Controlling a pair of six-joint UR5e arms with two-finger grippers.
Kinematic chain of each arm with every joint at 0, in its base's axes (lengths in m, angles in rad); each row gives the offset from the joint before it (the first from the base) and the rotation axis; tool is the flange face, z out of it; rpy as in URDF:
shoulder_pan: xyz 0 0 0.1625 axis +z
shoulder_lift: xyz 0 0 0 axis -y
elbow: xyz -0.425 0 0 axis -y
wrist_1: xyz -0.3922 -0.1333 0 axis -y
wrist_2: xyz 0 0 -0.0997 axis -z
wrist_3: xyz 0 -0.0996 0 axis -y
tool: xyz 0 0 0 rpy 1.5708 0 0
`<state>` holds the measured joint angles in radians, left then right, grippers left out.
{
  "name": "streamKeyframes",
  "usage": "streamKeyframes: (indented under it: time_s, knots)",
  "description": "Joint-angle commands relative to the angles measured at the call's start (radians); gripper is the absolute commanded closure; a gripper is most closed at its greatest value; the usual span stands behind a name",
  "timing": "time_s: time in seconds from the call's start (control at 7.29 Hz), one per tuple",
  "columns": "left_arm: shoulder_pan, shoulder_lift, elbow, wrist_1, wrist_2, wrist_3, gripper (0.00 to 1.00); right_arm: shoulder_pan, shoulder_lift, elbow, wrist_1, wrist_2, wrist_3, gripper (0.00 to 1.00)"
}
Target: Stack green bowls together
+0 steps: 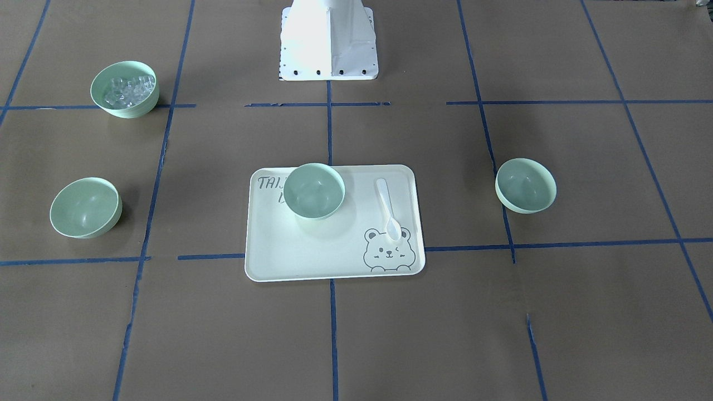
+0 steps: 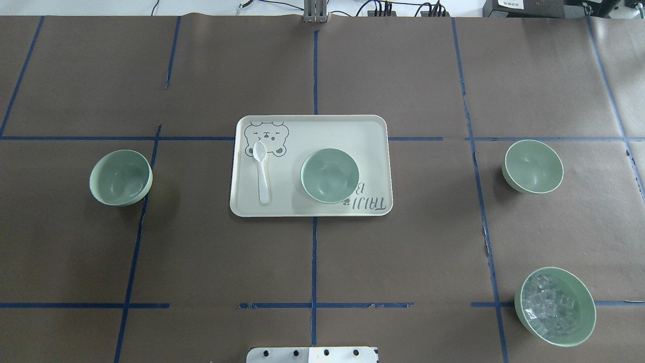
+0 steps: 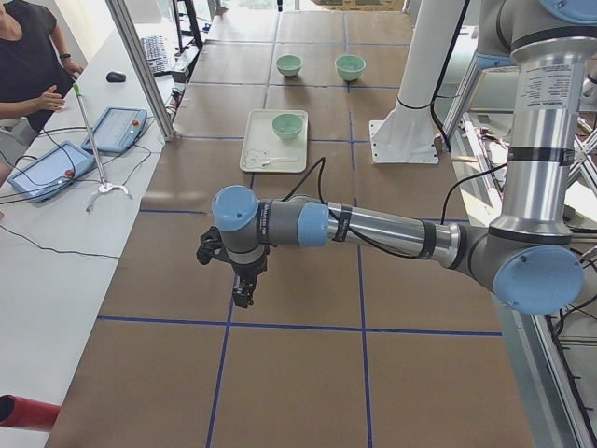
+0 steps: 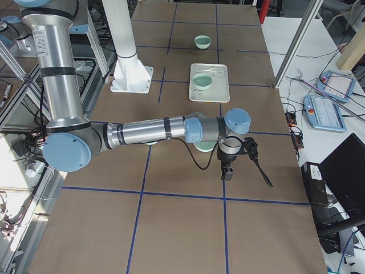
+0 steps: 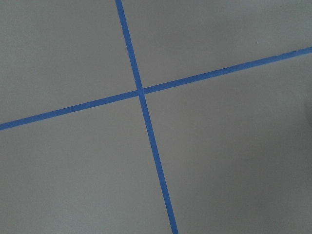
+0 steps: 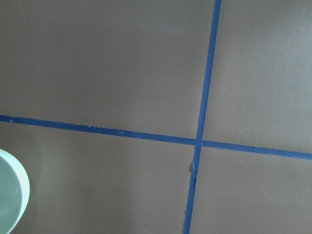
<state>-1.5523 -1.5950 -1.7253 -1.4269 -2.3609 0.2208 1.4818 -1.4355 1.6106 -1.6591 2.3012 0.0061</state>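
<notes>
Left gripper (image 3: 244, 289): points down over bare brown paper at the table's left end. Its fingers are open. No bowl between or beside them; its wrist camera sees only paper and crossed blue tape.

Left bowl (image 2: 121, 177): upright, empty, alone on the paper, touching a blue tape line.

Tray (image 2: 352, 121): centre of the table. White spoon (image 2: 262, 174) lies on its left part, over the bear drawing. Middle bowl (image 2: 329, 175) stands upright on it, right of the spoon and apart from it.

Right bowl (image 2: 533, 166): upright, empty, well apart from the tray.

Ice bowl (image 2: 555, 306): nearer the robot, holds clear cubes.

Right gripper (image 4: 227, 171): points down over paper past the right-hand bowls. Its fingers are open. A pale green rim (image 6: 9, 195) sits at the edge of its wrist view, clear of the fingers.
</notes>
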Motion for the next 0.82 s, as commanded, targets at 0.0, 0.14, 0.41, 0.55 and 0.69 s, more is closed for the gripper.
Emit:
streamKeyframes:
  time_s: [0.0, 0.14, 0.41, 0.55, 0.69]
  knots:
    - [-0.021, -0.003, -0.016, 0.014, -0.038, 0.012, 0.00, 0.000, -0.002, 0.002, -0.002, 0.006, -0.015, 0.00]
    - [-0.022, -0.003, -0.001, 0.029, -0.038, 0.015, 0.00, 0.000, -0.002, 0.003, 0.001, 0.015, -0.014, 0.00]
    - [-0.020, -0.002, -0.016, -0.013, -0.049, 0.017, 0.00, -0.018, -0.012, -0.004, 0.008, 0.014, -0.002, 0.00]
    - [-0.019, -0.002, -0.007, -0.059, -0.054, 0.014, 0.00, -0.053, -0.025, 0.000, 0.056, 0.033, 0.002, 0.00]
    - [-0.022, 0.021, -0.011, -0.094, -0.054, 0.017, 0.00, -0.133, -0.064, -0.005, 0.150, 0.044, 0.005, 0.00]
